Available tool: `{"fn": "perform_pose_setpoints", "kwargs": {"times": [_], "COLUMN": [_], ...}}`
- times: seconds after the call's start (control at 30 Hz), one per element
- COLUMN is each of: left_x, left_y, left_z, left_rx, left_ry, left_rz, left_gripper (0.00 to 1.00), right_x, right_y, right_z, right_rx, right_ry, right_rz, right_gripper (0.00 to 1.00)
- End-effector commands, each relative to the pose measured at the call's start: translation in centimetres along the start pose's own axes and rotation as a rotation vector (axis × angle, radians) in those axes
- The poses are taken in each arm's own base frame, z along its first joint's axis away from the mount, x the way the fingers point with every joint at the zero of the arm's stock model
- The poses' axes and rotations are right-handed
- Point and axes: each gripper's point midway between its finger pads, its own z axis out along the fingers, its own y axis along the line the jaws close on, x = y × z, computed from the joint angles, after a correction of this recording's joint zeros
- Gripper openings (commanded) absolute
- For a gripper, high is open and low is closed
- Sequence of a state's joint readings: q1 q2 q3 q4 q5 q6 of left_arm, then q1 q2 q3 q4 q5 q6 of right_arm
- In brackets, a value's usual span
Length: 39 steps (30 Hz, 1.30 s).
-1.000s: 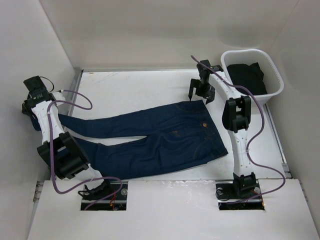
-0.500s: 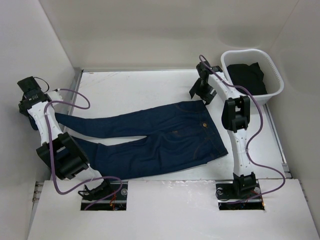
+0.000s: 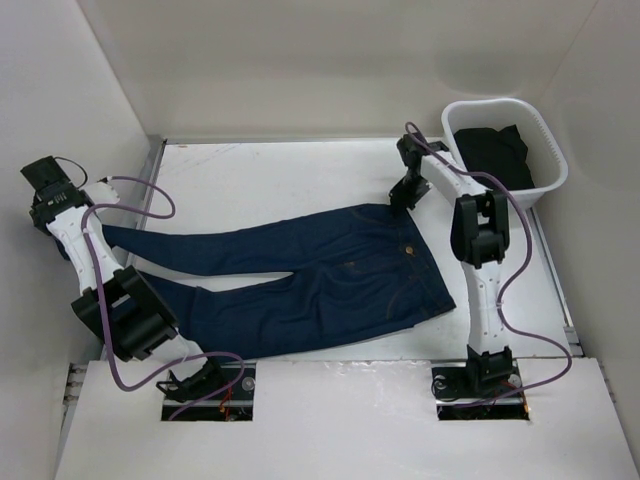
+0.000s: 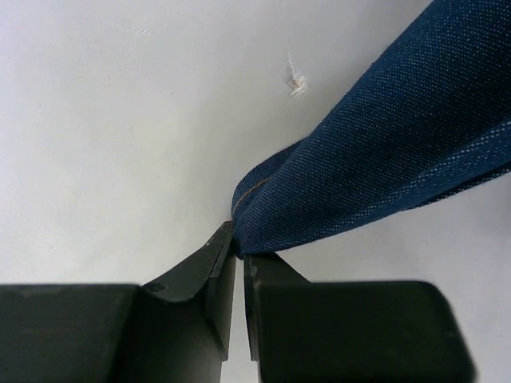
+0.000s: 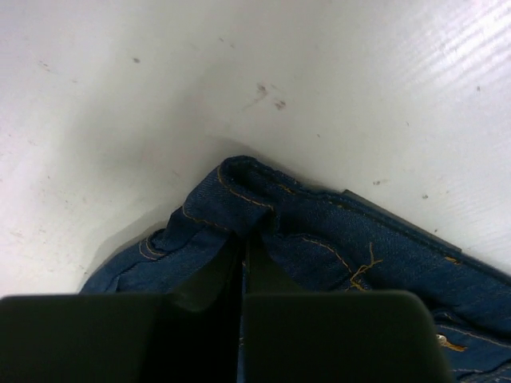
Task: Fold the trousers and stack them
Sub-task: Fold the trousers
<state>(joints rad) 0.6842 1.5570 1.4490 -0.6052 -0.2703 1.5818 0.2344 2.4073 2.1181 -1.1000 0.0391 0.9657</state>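
The dark blue trousers (image 3: 330, 280) lie flat across the table, waist to the right and both legs running left. My right gripper (image 3: 403, 197) is down at the far corner of the waist. In the right wrist view it (image 5: 243, 239) is shut on a bunched fold of the waistband (image 5: 255, 191) with tan stitching. My left gripper (image 4: 237, 243) is shut on the hem of the upper leg (image 4: 383, 159) at the far left, and that leg stretches away from its tips. Both fingertips pinch denim.
A white basket (image 3: 555, 150) with dark clothing (image 3: 495, 155) inside stands at the back right, just beyond the right arm. Side walls close in on the left and right. A raised white ledge (image 3: 330, 420) runs along the near edge by the arm bases.
My right gripper has come down onto the waist corner and shut on it from open. The left arm has drawn the leg hem a little further left.
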Motion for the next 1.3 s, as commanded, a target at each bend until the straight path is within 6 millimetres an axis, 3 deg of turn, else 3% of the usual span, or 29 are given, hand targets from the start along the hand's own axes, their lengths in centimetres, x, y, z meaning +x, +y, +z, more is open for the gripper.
{"fn": "perform_pose_setpoints", "kwargs": {"times": [0.0, 0.2, 0.37, 0.5, 0.63, 0.73, 0.9, 1.0, 1.1, 1.27], "left_x": [4.6, 4.6, 4.0, 1.8, -0.5, -3.3, -8.3, -11.1, -12.9, -12.4], "left_y": [3.6, 3.8, 5.4, 5.7, 4.7, 6.3, 10.2, 10.8, 10.3, 8.5], "left_z": [-3.0, -3.5, -3.9, -2.8, -0.4, 0.4, 1.7, 2.4, 2.4, 1.4], "left_rx": [-0.133, -0.145, -0.211, -0.229, -0.204, -0.260, -0.330, -0.325, -0.319, -0.293], "left_ry": [0.108, 0.104, 0.060, -0.064, -0.119, -0.160, -0.201, -0.225, -0.246, -0.242], "left_rz": [-0.079, -0.082, -0.130, -0.204, -0.218, -0.211, -0.216, -0.179, -0.137, -0.105], "left_gripper": [0.05, 0.05, 0.04, 0.02, 0.02, 0.02, 0.01, 0.01, 0.01, 0.01], "right_x": [1.0, -1.0, -4.5, -6.2, -8.3, -10.5, -15.2, -16.3, -15.9, -13.8], "right_y": [-0.5, 1.5, 2.2, 2.4, -0.4, -1.2, -3.1, -4.4, -5.0, -6.5], "right_z": [1.2, -1.1, -7.5, -14.5, -17.6, -19.0, -23.6, -24.4, -24.5, -24.3], "right_rx": [-0.016, -0.157, -0.273, -0.478, -0.523, -0.552, -0.627, -0.664, -0.701, -0.754], "right_ry": [0.023, -0.123, -0.429, -0.609, -0.674, -0.712, -0.838, -0.846, -0.826, -0.812], "right_rz": [0.104, 0.236, 0.098, 0.049, 0.034, 0.037, 0.123, 0.147, 0.149, 0.142], "right_gripper": [0.00, 0.00, 0.00, 0.00, 0.00, 0.00, 0.00, 0.00, 0.00, 0.00]}}
